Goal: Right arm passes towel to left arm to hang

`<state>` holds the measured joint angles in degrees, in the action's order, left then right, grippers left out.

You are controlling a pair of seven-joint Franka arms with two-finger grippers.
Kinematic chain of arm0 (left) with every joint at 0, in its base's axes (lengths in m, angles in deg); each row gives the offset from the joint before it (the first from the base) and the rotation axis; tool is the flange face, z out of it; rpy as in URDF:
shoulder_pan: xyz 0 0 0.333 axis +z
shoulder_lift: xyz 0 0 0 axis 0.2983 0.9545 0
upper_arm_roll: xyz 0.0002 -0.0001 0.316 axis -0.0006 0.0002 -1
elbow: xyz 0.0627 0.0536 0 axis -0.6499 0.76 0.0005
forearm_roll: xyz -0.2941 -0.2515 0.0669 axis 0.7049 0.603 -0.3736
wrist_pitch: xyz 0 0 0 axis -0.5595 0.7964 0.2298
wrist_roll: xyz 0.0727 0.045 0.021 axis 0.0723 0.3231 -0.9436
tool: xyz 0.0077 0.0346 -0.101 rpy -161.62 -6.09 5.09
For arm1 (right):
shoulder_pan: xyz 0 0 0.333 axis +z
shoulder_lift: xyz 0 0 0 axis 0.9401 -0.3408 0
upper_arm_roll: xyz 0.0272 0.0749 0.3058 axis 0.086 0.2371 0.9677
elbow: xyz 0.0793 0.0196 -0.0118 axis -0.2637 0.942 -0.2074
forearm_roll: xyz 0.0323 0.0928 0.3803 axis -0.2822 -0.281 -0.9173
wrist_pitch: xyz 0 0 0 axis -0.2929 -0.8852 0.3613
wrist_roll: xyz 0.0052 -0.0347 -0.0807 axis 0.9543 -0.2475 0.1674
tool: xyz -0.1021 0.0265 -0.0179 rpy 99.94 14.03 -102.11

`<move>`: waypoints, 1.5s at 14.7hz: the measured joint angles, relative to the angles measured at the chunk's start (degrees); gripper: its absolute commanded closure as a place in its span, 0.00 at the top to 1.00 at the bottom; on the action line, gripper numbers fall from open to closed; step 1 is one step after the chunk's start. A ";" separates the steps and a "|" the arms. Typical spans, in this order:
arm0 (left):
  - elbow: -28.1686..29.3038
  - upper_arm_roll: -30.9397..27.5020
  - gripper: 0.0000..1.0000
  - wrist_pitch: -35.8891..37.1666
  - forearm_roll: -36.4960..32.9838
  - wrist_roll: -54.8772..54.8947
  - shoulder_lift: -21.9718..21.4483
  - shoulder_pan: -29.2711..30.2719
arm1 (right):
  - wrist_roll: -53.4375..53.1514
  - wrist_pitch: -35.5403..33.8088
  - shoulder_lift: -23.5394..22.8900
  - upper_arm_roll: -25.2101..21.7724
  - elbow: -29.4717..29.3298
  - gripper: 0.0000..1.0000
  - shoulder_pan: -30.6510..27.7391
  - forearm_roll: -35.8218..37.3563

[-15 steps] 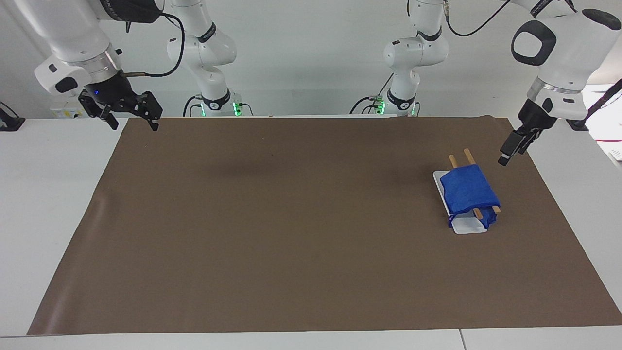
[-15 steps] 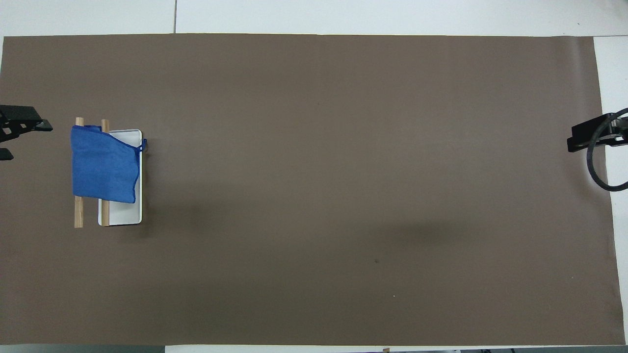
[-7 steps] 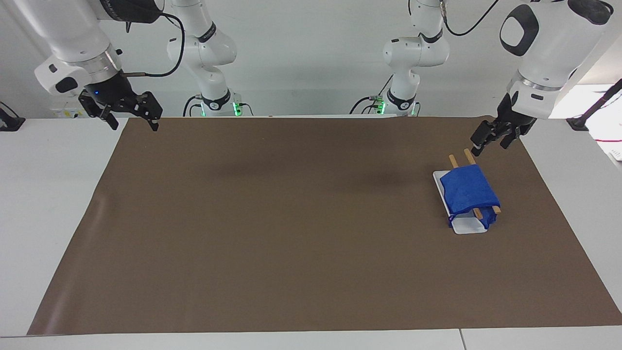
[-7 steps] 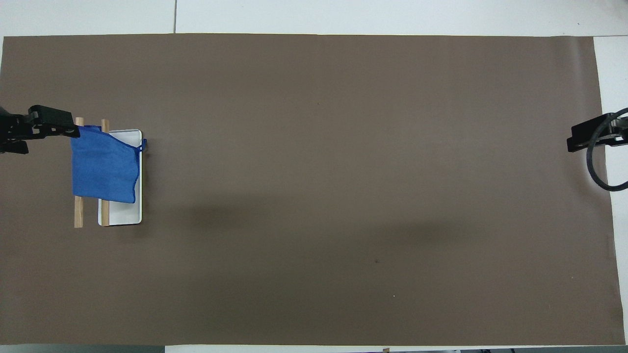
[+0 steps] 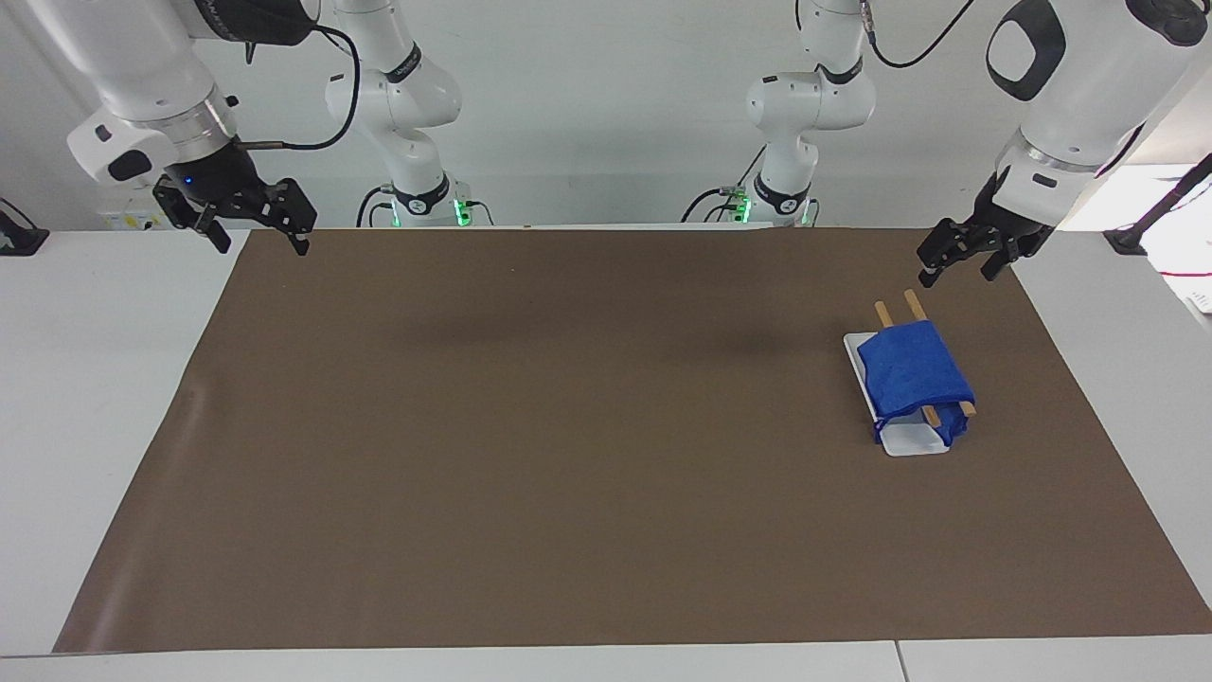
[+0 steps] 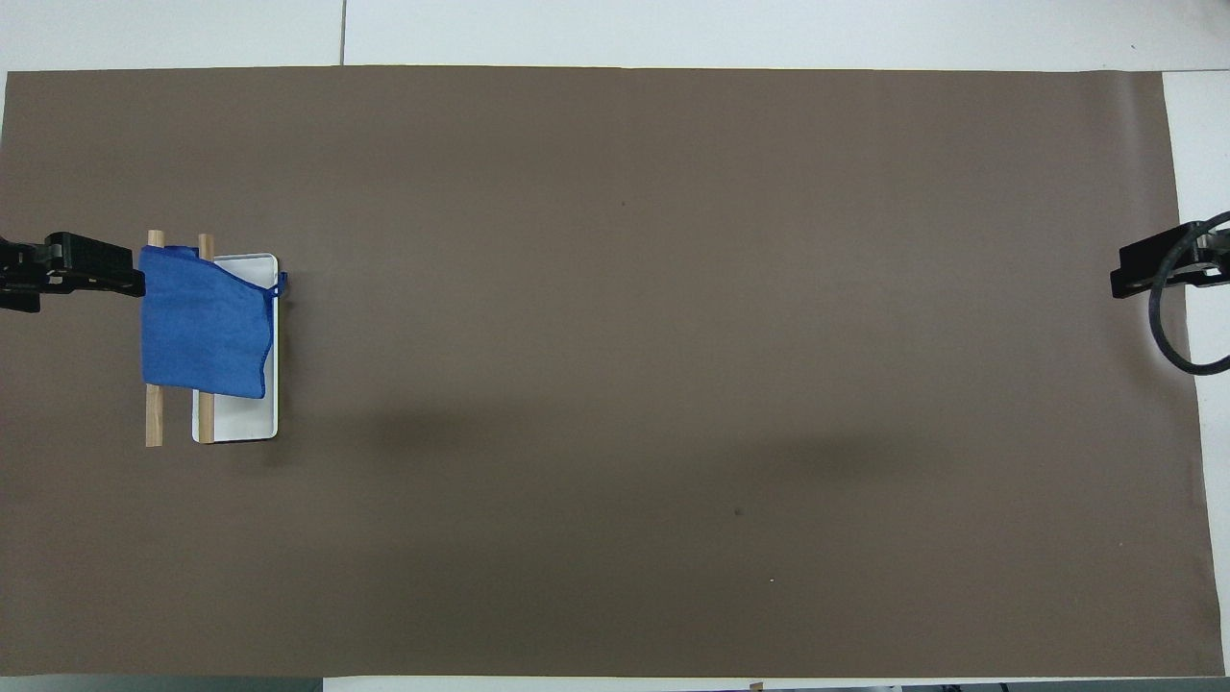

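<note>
The blue towel [image 5: 912,377] hangs folded over the two wooden rails of a small rack [image 5: 915,305] with a white base [image 5: 917,441], toward the left arm's end of the table. It also shows in the overhead view [image 6: 202,322], its cord loop [image 6: 279,286] hanging off one corner. My left gripper [image 5: 958,270] is open and empty, raised over the mat just beside the rack's rail ends, clear of the towel; the overhead view [image 6: 72,274] shows it next to the towel's edge. My right gripper [image 5: 254,232] is open and empty, and waits over the mat's edge at the right arm's end [image 6: 1153,269].
A brown mat [image 5: 568,426] covers most of the white table [image 5: 95,379]. Two more white arms [image 5: 407,104] stand idle at the robots' edge of the table. A black cable [image 6: 1177,327] loops from the right wrist.
My left gripper has swung from over the mat's edge toward the rack's rail ends, turned its wrist and risen a little. The towel, rack and right arm have not moved.
</note>
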<state>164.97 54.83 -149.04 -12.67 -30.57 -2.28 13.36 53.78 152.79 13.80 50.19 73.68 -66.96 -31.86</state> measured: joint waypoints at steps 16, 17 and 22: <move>-2.03 -0.85 1.00 2.63 -0.17 2.54 0.04 4.97 | 0.00 -0.16 0.00 0.00 0.28 1.00 -0.01 -0.02; -2.02 -0.77 1.00 2.69 -0.17 2.55 0.09 4.94 | 0.00 -0.16 -0.02 0.00 0.53 1.00 -0.01 -0.45; -2.01 -0.64 1.00 2.96 -0.17 2.55 0.24 4.56 | 0.01 0.35 -0.02 0.03 0.68 1.00 0.21 -1.35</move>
<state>162.96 54.19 -146.08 -12.84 -28.02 -2.04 17.92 53.79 153.14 13.78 50.22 74.36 -66.75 -33.22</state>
